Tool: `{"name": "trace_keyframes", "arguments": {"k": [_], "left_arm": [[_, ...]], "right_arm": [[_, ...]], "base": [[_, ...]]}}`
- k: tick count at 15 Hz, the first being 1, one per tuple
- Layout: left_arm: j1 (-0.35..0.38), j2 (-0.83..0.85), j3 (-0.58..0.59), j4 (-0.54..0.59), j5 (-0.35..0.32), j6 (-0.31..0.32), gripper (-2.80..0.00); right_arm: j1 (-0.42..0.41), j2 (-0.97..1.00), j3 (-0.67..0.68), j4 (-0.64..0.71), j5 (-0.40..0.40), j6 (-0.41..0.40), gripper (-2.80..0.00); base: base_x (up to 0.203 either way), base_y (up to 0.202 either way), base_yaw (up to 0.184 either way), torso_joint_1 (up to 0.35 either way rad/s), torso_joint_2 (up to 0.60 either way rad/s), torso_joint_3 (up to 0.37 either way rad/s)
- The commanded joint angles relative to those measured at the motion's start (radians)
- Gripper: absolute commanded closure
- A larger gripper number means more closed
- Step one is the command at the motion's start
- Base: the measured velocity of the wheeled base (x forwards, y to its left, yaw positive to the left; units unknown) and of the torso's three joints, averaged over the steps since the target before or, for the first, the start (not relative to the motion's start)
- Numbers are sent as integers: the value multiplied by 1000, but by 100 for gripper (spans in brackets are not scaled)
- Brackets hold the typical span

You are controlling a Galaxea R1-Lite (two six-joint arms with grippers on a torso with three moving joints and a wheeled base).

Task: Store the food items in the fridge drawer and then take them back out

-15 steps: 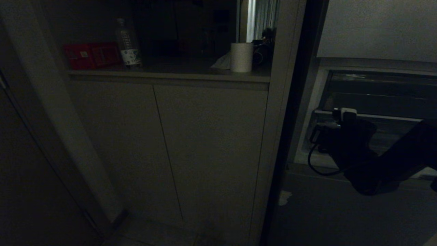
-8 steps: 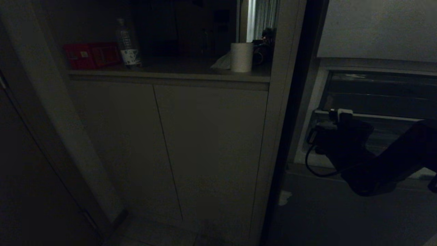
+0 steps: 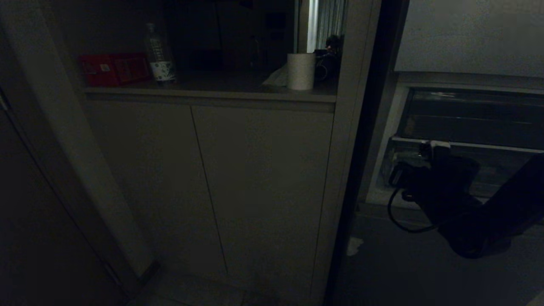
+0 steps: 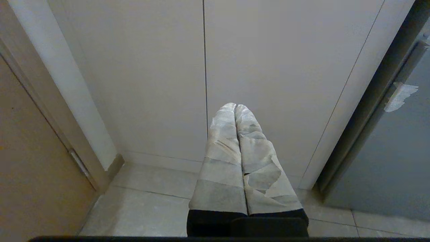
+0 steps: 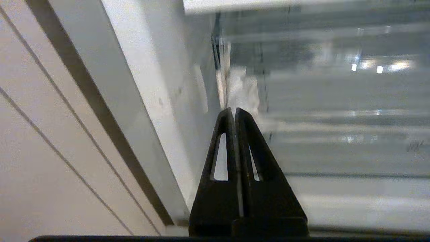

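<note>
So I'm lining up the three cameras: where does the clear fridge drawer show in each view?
Head view: the fridge drawer sits at the right edge, behind the right gripper.
Left wrist view: not in it; only cabinet doors, floor, a wooden door, the grey fridge front and the left gripper.
Right wrist view: it fills the right half, just beyond the fingers.
Shared landmark: the pale cabinet doors.
</note>
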Motion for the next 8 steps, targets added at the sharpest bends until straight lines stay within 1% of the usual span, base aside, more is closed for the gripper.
{"name": "trace_keyframes", "arguments": {"k": [1, 4, 8], "left_arm": [[0, 0, 0, 0, 0, 0, 0], [0, 0, 0, 2, 0, 0, 0], [0, 0, 0, 0, 0, 0, 0]], "right_arm": [[-2, 10, 3, -15, -1, 0, -280], [-5, 8, -20, -15, 18, -6, -280], [-12, 10, -16, -33, 50, -17, -280]], "base": [[0, 0, 0, 0, 0, 0], [0, 0, 0, 0, 0, 0], [0, 0, 0, 0, 0, 0]]}}
